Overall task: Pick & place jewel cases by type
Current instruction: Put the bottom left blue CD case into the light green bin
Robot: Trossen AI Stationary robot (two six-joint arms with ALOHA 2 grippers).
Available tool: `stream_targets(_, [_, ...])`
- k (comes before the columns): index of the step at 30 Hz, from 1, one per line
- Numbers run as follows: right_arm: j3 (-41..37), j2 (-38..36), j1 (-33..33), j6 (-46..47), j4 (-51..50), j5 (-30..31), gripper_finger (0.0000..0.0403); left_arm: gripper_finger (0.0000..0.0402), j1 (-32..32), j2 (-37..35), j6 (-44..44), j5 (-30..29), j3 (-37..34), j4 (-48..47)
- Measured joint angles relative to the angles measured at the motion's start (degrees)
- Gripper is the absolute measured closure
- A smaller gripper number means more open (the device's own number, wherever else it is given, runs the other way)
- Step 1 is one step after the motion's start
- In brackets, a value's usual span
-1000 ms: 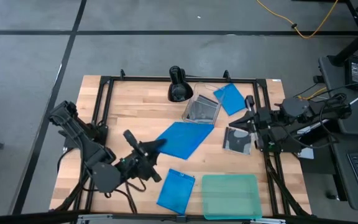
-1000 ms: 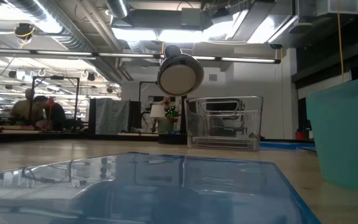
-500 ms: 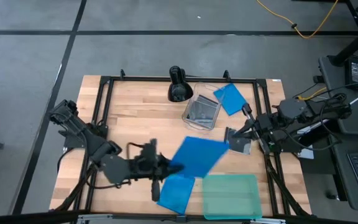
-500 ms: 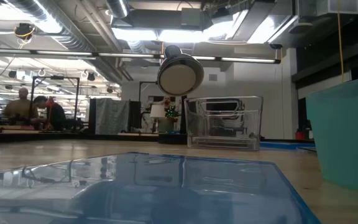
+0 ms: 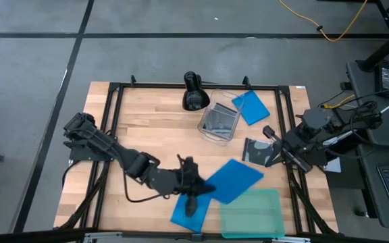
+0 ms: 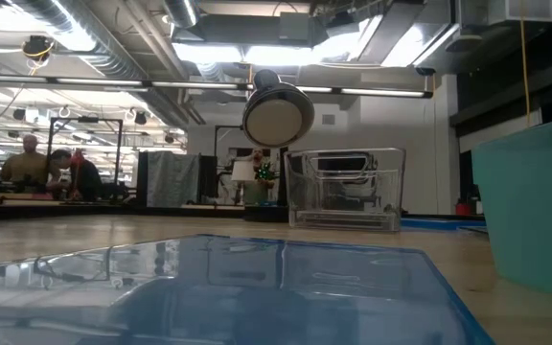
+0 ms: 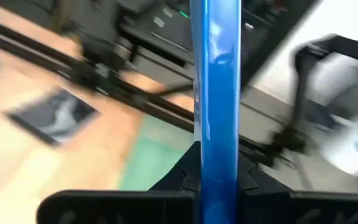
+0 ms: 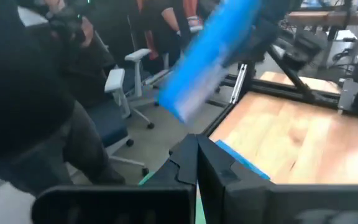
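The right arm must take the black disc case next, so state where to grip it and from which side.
The black disc case lies flat on the table, so its broad faces offer no pinch. Probably come straight down with the right gripper, which is beside it, and close across two opposite thin edges. The left gripper is busy, shut on a blue case.

My dark left gripper (image 5: 196,190) clamps a bright blue flat plastic jewel case (image 5: 233,180). Beside it sits a translucent teal plastic tray (image 5: 250,214). A black-and-clear squarish disc case (image 5: 257,151) lies on the pale wooden table (image 5: 147,128).
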Motion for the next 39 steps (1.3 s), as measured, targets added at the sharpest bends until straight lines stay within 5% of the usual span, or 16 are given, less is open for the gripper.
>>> stream_targets(6, [0.04,0.41,0.02,-0.28,7.38,6.04,0.0366,0.0393,1.3,-0.3,8.77,-10.23,0.02,0.47])
stream_targets(13, [-0.04,1.07,-1.75,-0.05,12.31,14.99,0.0267,0.0393,2.06,-0.07,19.08,-21.37,0.0,4.74])
stream_targets(18, [0.09,2.36,-3.48,-0.15,14.36,16.5,0.0208,0.0393,2.57,-0.17,22.04,-23.16,0.0,7.66])
stream_targets(24, [0.07,1.59,-4.69,-0.07,14.06,16.48,0.0191,0.0393,1.54,-0.18,22.32,-25.89,0.01,8.06])
stream_targets(32, [3.18,-2.32,-4.74,1.35,1.09,19.65,0.019,0.0393,-0.35,0.29,2.63,-19.8,0.02,-10.06])
stream_targets(39, [9.63,5.77,-4.72,1.23,-13.57,19.3,0.019,0.0393,3.33,1.51,-0.73,-9.24,0.0,-12.66])
